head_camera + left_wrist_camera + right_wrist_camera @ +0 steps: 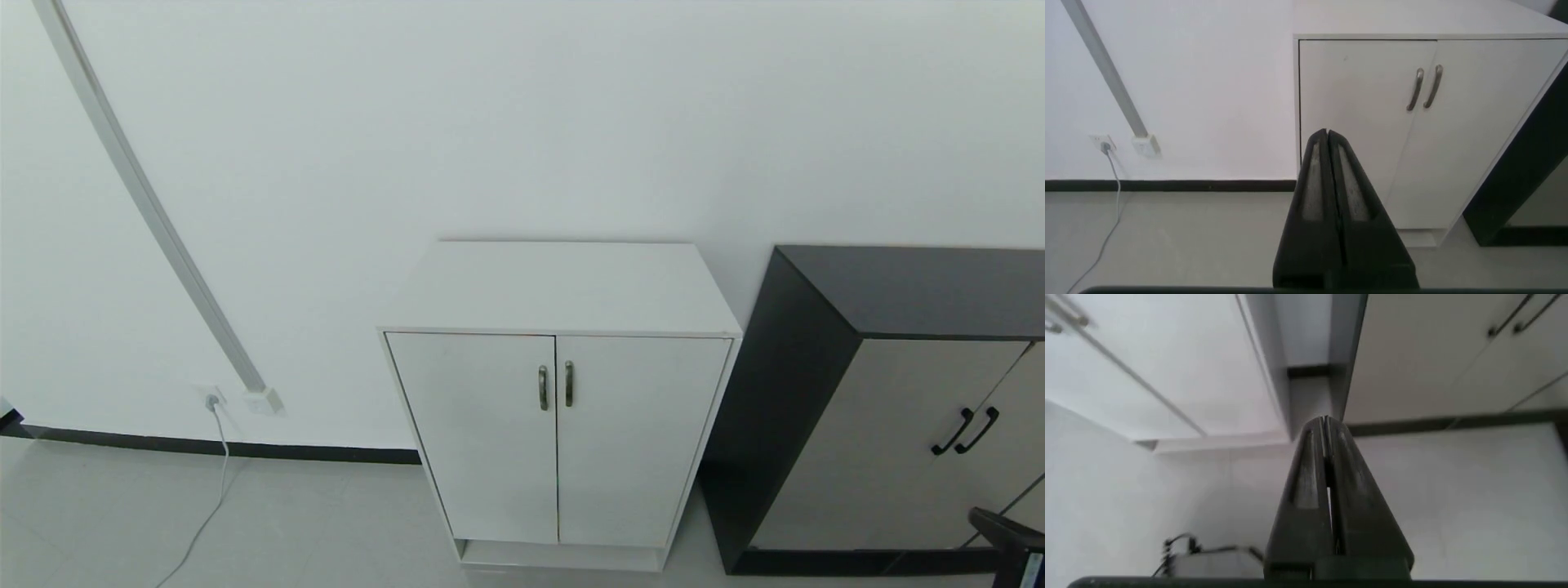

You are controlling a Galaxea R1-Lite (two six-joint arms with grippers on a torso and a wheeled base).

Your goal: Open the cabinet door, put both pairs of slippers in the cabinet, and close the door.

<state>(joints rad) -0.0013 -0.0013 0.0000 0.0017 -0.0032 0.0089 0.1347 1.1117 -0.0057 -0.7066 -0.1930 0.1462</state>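
Closest to the cameras are two dark grippers, each empty with its fingers pressed together. Left gripper (1327, 140) faces the white cabinet (490, 441); right gripper (1327, 429) points low, toward the gap between that cabinet and a dark cabinet (784, 392) just beside it. White cabinet stands on grey floor against a white wall, both doors closed, two metal handles (556, 385) side by side at the centre. Wall socket (214, 400) with a trailing cable sits to its left.

a black cabinet (804, 408) stands against the white wall (522, 122); a grey duct (238, 359) slants down beside a socket (211, 398).
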